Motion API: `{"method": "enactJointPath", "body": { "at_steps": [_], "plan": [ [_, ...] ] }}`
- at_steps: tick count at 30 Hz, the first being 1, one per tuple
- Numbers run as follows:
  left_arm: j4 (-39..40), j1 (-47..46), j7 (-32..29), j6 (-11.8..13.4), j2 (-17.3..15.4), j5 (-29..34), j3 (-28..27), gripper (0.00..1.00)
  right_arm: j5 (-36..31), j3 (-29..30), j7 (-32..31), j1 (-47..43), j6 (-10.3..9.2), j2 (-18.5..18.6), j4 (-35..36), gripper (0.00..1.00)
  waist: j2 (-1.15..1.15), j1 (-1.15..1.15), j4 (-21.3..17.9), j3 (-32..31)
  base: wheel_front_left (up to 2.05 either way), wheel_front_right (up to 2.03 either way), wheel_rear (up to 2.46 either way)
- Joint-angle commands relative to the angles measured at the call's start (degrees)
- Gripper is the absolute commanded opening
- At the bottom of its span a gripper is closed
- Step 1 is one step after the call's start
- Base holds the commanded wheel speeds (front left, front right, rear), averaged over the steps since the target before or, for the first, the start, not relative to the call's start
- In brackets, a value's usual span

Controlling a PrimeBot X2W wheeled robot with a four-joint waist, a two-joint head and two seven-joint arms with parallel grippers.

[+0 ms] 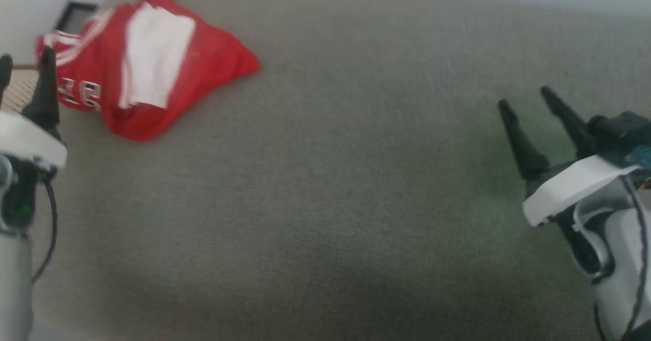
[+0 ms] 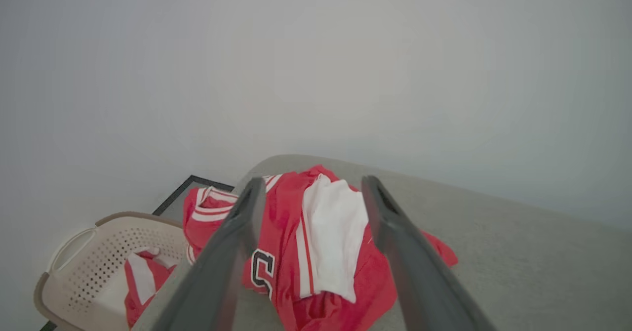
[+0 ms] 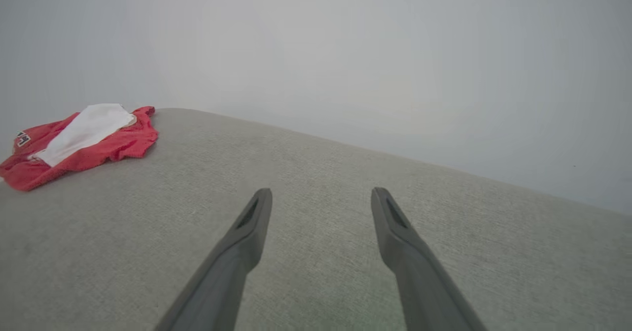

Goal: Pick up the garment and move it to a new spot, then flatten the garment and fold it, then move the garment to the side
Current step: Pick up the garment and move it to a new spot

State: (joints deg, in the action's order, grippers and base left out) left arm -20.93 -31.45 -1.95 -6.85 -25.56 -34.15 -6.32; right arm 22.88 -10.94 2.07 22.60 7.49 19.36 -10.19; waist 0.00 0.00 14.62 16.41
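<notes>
Red garment (bunched), L pincer upright nearby, R pincer tilted, both agape.

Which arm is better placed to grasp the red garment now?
The left. The left gripper is open and aimed at the garment, at the far left corner of the surface. The right gripper, also open, is far from it.

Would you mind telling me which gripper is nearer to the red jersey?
Left. The left gripper is open just beside the red jersey, fingers aimed at it; the right gripper is open far across the grey surface, well apart.
</notes>
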Motion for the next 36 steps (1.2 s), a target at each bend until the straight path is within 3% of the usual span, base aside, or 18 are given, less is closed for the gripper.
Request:
{"method": "enactJointPath", "body": {
  "at_steps": [1,9,16,23,29,30,31,32,36],
  "plan": [
    [-1.8,-2.4,-0.8,-0.3,-0.6,-0.4,0.6,1.00,-0.2,0.5,-0.4,0.7,0.00,0.3,1.0,1.00,0.00,0.00,-2.0,4.3,0.00,0.00,0.00],
    [-17.0,-15.7,-9.1,-0.5,-3.3,-2.8,6.0,1.00,-1.2,3.0,-3.2,1.7,0.00,2.1,6.7,1.00,0.00,0.00,-2.8,10.5,0.00,0.00,0.00],
    [-29.7,-24.5,-15.7,-0.6,-4.6,-1.2,9.9,1.00,-2.0,4.6,-6.2,2.7,0.00,3.8,12.2,1.00,0.00,0.00,-4.0,16.2,0.00,0.00,0.00],
    [-38.7,-29.6,-20.6,-0.6,-3.0,-1.0,14.5,1.00,-2.0,6.4,-9.2,2.8,0.00,5.2,17.3,1.00,0.00,0.00,-4.6,20.4,0.00,0.00,0.00],
    [-43.8,-30.1,-21.6,-0.6,0.4,-3.6,17.0,1.00,-2.1,7.3,-10.9,2.5,0.00,5.3,19.7,1.00,0.00,0.00,-4.4,21.9,0.00,0.00,0.00],
    [-44.4,-30.3,-21.5,-0.6,0.7,-3.7,17.4,0.79,-2.2,7.4,-11.2,2.5,0.00,5.3,19.9,1.00,0.00,0.00,-4.3,21.9,0.00,0.00,0.00],
    [-45.1,-30.3,-21.3,-0.6,0.9,-4.0,17.7,0.29,-2.2,7.5,-11.3,2.6,0.00,5.2,20.0,1.00,0.00,0.00,-4.2,21.9,0.00,0.00,0.00],
    [-45.3,-30.4,-20.6,-0.6,0.9,-4.2,17.9,0.00,-2.2,7.5,-11.5,2.8,0.00,5.1,20.0,1.00,0.00,0.00,-4.0,21.7,0.00,0.00,0.00],
    [-45.3,-32.9,-14.4,-0.6,-2.3,-3.6,18.5,0.00,-2.0,7.5,-10.7,2.5,0.00,4.6,18.8,1.00,0.00,0.00,-3.0,19.1,0.00,0.00,0.00]
  ]
}}
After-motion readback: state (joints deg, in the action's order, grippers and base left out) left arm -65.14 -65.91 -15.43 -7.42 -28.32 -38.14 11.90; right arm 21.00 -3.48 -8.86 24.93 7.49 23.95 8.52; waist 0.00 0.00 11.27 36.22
